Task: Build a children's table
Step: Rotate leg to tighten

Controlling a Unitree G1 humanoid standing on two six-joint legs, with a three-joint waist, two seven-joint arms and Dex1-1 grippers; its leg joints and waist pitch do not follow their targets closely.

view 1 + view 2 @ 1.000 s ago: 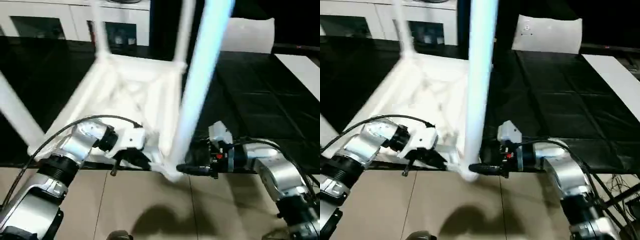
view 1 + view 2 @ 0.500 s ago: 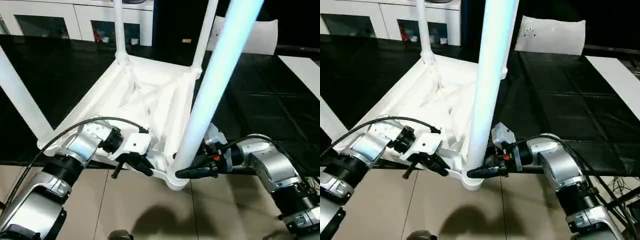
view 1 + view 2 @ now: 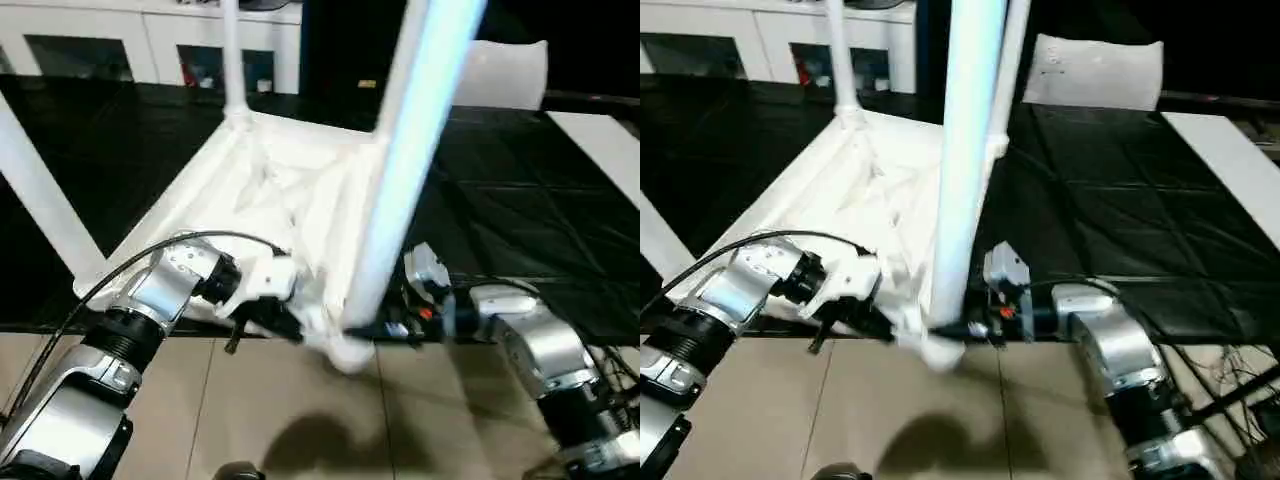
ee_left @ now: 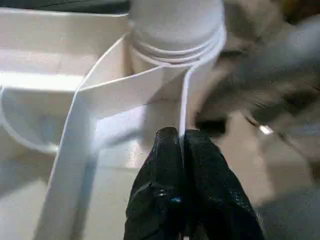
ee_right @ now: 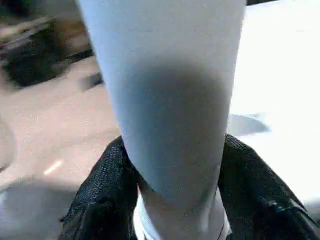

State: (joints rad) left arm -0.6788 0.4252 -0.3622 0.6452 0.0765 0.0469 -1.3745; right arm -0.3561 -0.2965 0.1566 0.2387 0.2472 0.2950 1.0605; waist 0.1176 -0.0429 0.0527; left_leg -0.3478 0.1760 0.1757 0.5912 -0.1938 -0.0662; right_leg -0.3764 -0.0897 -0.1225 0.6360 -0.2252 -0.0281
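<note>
Table top [image 3: 290,190] lies upside down, centre frame, on the dark surface [image 3: 500,230], near corner overhanging the edge. All four legs stand in corner sockets: two at upper centre, one at left edge, near leg [image 3: 400,170] in front. Left end effector [image 4: 182,150] pressed together, pinching a thin rib of the top by the near socket. Right end effector [image 5: 175,200] clamps the near leg's base, fingers [image 5: 105,195] either side. Judgement: last leg is being seated; flipping upright remains.
</note>
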